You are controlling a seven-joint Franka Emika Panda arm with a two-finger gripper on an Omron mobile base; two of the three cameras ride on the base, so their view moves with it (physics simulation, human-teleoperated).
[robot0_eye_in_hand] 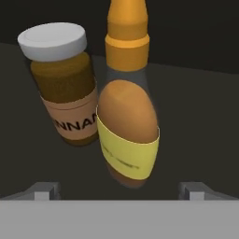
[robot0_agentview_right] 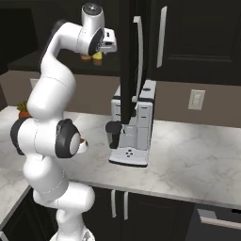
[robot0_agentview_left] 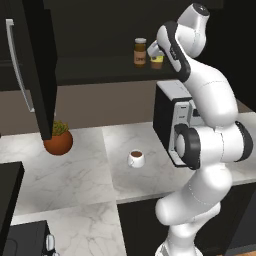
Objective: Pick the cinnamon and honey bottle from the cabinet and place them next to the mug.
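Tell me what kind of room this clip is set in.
A simulated kitchen, it seems: a marble-look counter carries a coffee machine and a white mug, and an open black wall cabinet holds a cinnamon jar and honey bottle.

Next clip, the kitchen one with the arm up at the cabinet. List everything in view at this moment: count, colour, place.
honey bottle: 1, amber with orange cap and yellow label, on the cabinet shelf straight ahead of the hand
cinnamon: 1, brown jar with pale lid, on the shelf beside the honey bottle
cabinet: 1, black, on the wall, door open
mug: 1, white with dark inside, on the counter
plant pot: 1, orange, on the counter under the open door
coffee machine: 1, black and silver, on the counter
counter: 1, white marble
wall outlet: 2, pale
hand: 1, light grey fingertips spread apart, level with the shelf
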